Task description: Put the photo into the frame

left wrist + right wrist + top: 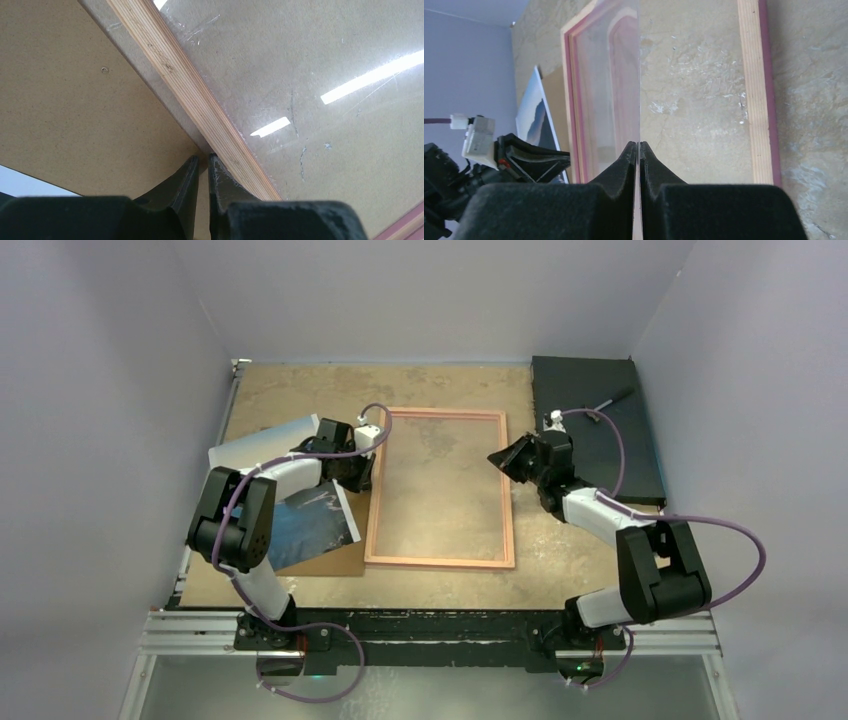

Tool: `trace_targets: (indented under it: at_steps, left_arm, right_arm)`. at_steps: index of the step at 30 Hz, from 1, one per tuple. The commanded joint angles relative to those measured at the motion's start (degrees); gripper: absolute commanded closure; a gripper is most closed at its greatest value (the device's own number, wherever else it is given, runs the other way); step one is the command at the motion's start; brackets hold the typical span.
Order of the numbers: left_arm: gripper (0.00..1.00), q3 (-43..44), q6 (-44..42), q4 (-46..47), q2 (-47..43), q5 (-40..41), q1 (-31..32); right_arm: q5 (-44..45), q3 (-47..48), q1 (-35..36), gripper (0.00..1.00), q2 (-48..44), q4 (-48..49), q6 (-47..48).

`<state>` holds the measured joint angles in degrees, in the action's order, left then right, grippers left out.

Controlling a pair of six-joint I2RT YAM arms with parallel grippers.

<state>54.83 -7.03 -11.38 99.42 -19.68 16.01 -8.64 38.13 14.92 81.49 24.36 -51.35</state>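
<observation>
The frame (440,562) lies flat mid-table, pale wood side up. Its clear pane (639,75) slants over it, right edge raised, and my right gripper (638,145) is shut on that thin sheet at the frame's right rim (497,458). The photo (315,523), pale and dark blue with a white border, lies left of the frame under my left arm; it also shows in the right wrist view (531,115). My left gripper (203,159) sits at the outside of the frame's left rim (200,100), its jaws shut to a thin slit with nothing between them.
A brown backing board (335,562) lies under the photo and touches the frame's left side (75,100). The photo's pale upper part lies behind the left arm. A black board (595,425) with a hammer on it fills the back right corner.
</observation>
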Motion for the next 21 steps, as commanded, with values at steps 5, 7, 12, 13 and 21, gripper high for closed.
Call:
trace_targets:
  at_steps: [5,7,12,13,21]
  left_arm:
    - [0.90,-2.04,0.27,-0.97,1.36,-0.09,1.49]
    - [0.90,-2.03,0.34,-0.84,1.40,-0.09,1.48]
    - [0.90,-1.83,0.35,-0.86,1.46,-0.14,1.48]
    - [0.90,-1.86,0.28,-0.90,1.29,-0.10,1.48]
    - [0.91,-1.93,0.25,-0.66,1.53,-0.05,1.48]
  right_arm:
    - [-5.37,-1.20,0.94,0.90,-0.49,5.28,3.11]
    - [-5.39,-0.58,1.35,0.88,-0.42,4.74,3.46]
    - [0.04,3.37,2.42,0.55,0.57,-3.74,6.62]
    - [1.57,4.28,2.67,0.47,0.53,-5.93,7.72]
    - [8.38,10.63,3.84,0.19,2.37,-17.24,14.01]
